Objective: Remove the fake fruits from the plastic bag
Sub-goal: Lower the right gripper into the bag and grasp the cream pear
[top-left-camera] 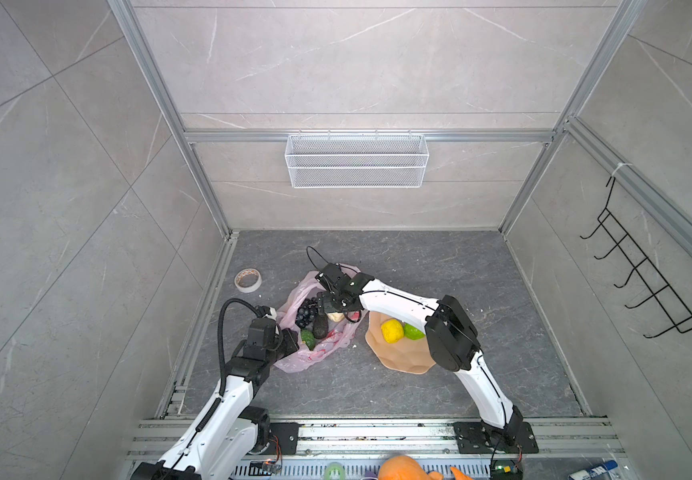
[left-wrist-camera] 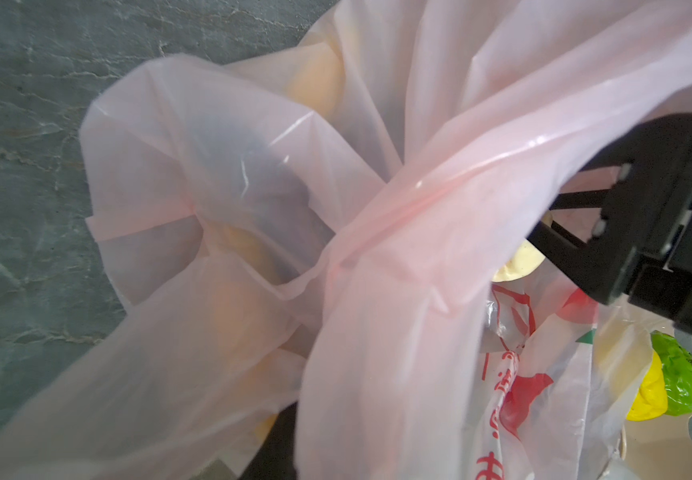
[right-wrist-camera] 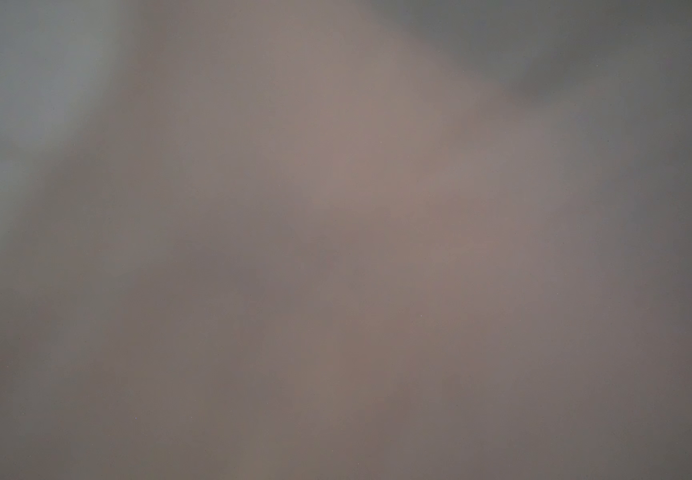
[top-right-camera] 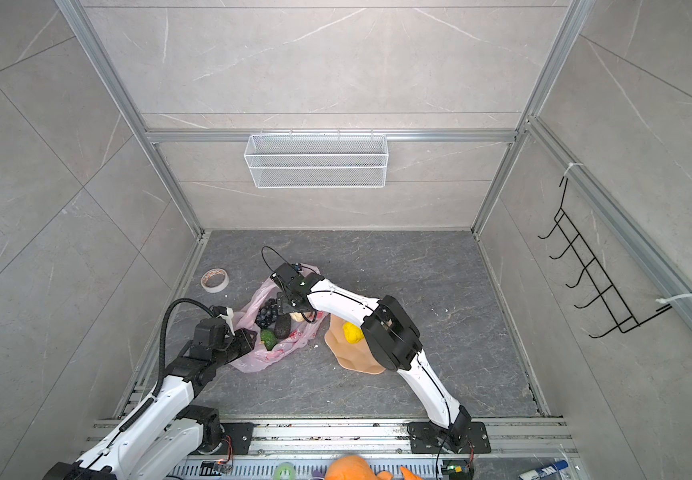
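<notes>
Reaching into bag (top-left-camera: 294, 362) with right hand (top-left-camera: 322, 308), spread wide above avocado (top-left-camera: 320, 327); cannot tell left hand's (top-left-camera: 292, 341) grip at rim.

You're looking at a plastic bag (left-wrist-camera: 232, 174) of thin, translucent pink film, creased and shiny along its folds. The grape bunch (top-left-camera: 305, 314) and avocado (top-left-camera: 320, 327) look like glossy plastic (the lemon (top-left-camera: 392, 331) is bumpier). The worktop (top-left-camera: 419, 270) is matt grey with a veined, stone-like look, and the wire basket (top-left-camera: 356, 160) is white metal mesh.
</notes>
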Controlling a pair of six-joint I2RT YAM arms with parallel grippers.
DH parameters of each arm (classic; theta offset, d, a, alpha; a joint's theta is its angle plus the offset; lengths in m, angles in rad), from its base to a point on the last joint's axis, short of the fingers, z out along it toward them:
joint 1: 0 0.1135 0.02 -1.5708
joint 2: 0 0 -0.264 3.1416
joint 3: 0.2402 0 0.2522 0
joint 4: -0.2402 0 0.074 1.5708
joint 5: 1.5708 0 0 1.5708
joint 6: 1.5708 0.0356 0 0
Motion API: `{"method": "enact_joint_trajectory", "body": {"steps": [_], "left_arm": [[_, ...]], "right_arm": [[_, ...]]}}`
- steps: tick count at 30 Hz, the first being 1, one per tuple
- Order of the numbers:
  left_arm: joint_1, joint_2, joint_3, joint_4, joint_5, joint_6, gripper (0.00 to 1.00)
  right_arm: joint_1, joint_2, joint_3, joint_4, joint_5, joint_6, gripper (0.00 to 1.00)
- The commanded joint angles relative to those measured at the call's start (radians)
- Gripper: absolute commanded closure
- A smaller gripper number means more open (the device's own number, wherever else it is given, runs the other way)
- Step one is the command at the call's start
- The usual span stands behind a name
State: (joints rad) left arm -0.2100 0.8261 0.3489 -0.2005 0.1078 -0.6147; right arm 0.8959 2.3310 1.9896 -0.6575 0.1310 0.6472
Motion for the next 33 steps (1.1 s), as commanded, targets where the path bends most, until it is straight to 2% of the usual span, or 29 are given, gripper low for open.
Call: {"method": "enact_joint_trajectory", "body": {"steps": [1, 13, 19, 25, 33], "left_arm": [[-0.007, -0.005, 0.001, 0.021, -0.003, 0.023, 0.74], [-0.009, -0.01, -0.001, 0.022, -0.012, 0.021, 0.74], [-0.011, -0.015, -0.002, 0.021, -0.014, 0.02, 0.74], [-0.011, -0.013, -0.002, 0.02, -0.016, 0.02, 0.74], [-0.011, -0.004, 0.002, 0.021, -0.016, 0.021, 0.74]], "right_arm": [[-0.002, 0.05, 0.051, -0.076, 0.012, -0.012, 0.16], [0.005, 0.083, 0.105, -0.127, 0.012, -0.045, 0.18], [0.006, 0.072, 0.11, -0.127, 0.006, -0.056, 0.3], [0.032, -0.001, 0.062, -0.075, 0.038, -0.091, 0.35], [0.068, -0.122, -0.017, 0.003, 0.067, -0.148, 0.36]]}}
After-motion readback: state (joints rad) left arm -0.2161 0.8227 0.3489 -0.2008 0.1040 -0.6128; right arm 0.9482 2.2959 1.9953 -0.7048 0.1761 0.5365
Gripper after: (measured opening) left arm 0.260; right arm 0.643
